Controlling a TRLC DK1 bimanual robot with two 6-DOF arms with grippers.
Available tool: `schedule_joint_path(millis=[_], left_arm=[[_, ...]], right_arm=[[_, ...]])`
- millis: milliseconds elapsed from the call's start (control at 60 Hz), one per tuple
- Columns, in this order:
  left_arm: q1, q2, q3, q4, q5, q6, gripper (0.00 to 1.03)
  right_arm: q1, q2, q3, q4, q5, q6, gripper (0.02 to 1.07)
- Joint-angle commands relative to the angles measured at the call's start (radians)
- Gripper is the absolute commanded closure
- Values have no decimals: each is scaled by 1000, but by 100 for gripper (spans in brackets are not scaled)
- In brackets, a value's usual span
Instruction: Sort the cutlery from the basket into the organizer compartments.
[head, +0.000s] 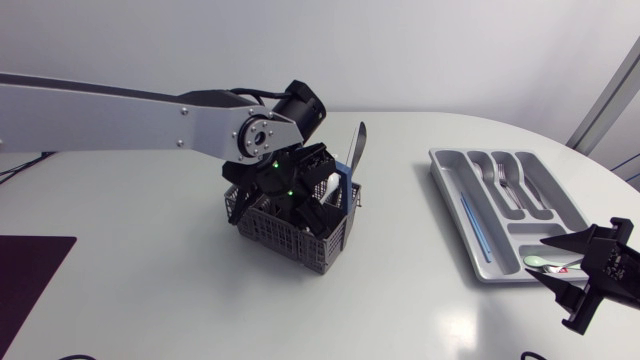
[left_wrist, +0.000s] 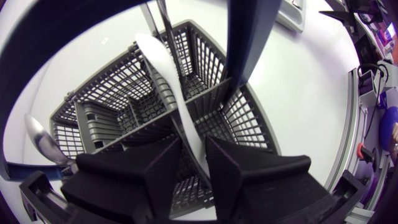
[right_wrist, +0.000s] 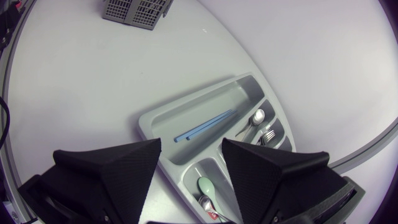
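Several pieces, forks (head: 503, 180) and a green spoon (right_wrist: 205, 185) among them, already lie in the organizer (head: 437, 160) at right, but the basket (head: 290, 238) at centre holds more: left tool (left_wrist: 193, 146) clamped on a white handle (left_wrist: 168, 68) there, right tool (head: 538, 257) hovering, fingers apart, at lower right.

From above, the left arm (head: 150, 110) and the left jaws cover most of the basket (head: 290, 238), so what stands inside cannot be told apart. The right gripper's body behind the jaws is cut off by that view's edge. At the left wrist, the white utensil (left_wrist: 168, 74) clamped between the left jaws has its lower end hidden behind them. The blue handle (left_wrist: 245, 37) runs out of view, its kind unclear. A metal spoon (left_wrist: 40, 134) beside them hides its handle. At the right wrist, the right jaws cover the organizer's (head: 446, 192) near end. The piece by the green spoon (right_wrist: 205, 185) is cut off, unnameable.
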Motion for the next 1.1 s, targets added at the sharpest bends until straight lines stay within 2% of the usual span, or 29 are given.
schedule_joint_path(millis=[0,217,767,1083], left_arm=[[-1,-3,14,-15,12,-21,81],[10,-12,22,-20,38,-30,88],[53,-78,19,-38,183,-50,88],[71,-98,7,-53,201,-44,88]], right_arm=[[5,-6,-24,-3,-2,5,35],[5,-3,-24,1,-1,5,35],[18,-12,-32,-5,1,9,35],[27,-18,-40,-5,3,12,35]])
